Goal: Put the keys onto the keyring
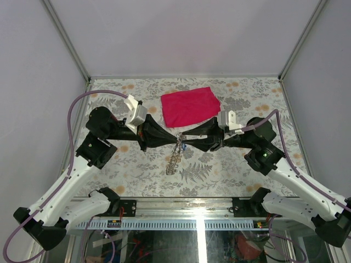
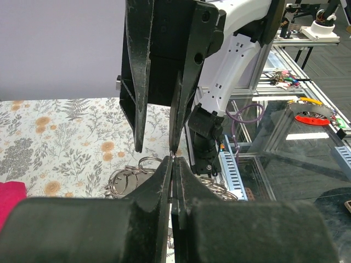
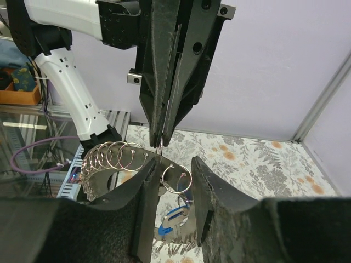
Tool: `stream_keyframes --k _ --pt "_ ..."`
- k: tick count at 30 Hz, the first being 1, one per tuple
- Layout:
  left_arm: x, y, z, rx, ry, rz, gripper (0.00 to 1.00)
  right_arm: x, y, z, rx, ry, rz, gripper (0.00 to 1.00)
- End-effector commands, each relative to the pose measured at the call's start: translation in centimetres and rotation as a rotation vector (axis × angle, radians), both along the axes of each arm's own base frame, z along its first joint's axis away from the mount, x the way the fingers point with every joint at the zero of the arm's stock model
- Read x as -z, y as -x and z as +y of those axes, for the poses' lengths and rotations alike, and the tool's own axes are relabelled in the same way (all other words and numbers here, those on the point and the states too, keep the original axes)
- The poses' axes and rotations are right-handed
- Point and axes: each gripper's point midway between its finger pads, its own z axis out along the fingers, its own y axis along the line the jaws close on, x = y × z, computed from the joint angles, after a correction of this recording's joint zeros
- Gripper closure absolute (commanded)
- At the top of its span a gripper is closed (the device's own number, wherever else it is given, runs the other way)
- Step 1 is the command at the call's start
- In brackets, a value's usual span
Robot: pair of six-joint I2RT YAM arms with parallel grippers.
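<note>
- Arms from both sides meet tip to tip at the centre of the top view, the left gripper [image 1: 176, 141] against the right gripper [image 1: 184, 142], over a floral table [image 1: 236, 164]. A red cloth [image 1: 190, 106] lies just above them in the frame. A string of rings [image 1: 174, 163] trails down from the meeting point. The keyring with its blue tag can just be made out here.
- Left wrist view: the left gripper [image 2: 173, 164] fills the bottom edge, its fingers pressed together. What they pinch, if anything, cannot be told. The right gripper [image 2: 156, 148] comes down from the top with its fingers apart. The string of rings [image 2: 129, 178] shows just left of centre.
- Right wrist view: the right gripper [image 3: 174, 162] stands with its fingers apart. The keyring [image 3: 176, 166] sits in the gap at centre frame, and whether they press on it cannot be told. The closed left gripper [image 3: 160, 143] points down just above it. The string of rings [image 3: 115, 156] runs off to the left.
</note>
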Motion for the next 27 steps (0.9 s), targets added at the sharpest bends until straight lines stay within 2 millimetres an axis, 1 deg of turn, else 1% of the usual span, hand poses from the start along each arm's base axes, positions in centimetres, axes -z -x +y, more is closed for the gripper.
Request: stream_keyframes --k 1,14,22,25,27 --pt "-1.4 0.5 0.1 0.024 0.043 -0.071 1.0 -3.3 1.2 0.0 -0.069 -0.087 -0.047 0.65" --pt "-1.3 0.1 0.2 -0.006 0.044 -0.075 1.0 -1.4 1.3 0.7 -0.111 -0.055 0.022 0.64" --pt "-1.5 -0.1 0.2 -0.018 0.049 -0.078 1.0 0.0 0.9 1.1 -0.114 -0.027 0.046 0.65" --pt "-1.5 -0.1 0.2 -0.019 0.049 -0.077 1.0 0.3 0.8 1.3 -0.117 -0.022 0.053 0.68" --pt "-1.5 -0.1 0.2 -0.018 0.048 -0.076 1.0 0.2 0.8 1.3 -0.118 -0.024 0.055 0.72"
